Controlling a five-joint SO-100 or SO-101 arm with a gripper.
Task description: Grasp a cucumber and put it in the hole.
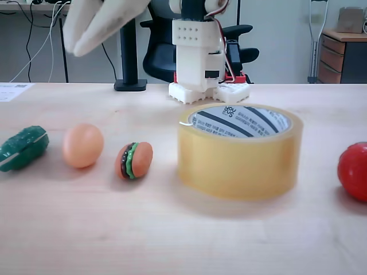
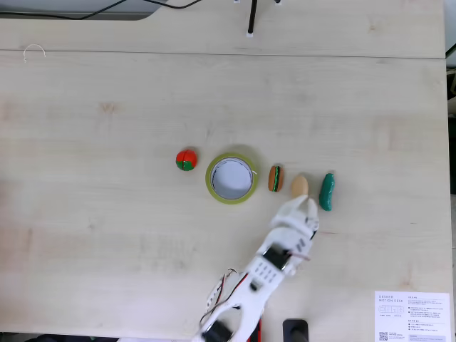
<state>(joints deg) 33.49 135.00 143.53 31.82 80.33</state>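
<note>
White plastic arm (image 2: 263,274); cream gripper (image 2: 303,206) fingers; red and, seemingly, white wires; perforated housing.

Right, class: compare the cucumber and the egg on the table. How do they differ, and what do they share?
The cucumber is dark green; the egg is pale orange. The cucumber is oblong with a pale stripe along it; the egg is rounder and plain. In the fixed view from above, the cucumber ends the row, while the egg sits between it and the hamburger. Both are small, glossy toy foods resting on the wooden table, not held.
</note>
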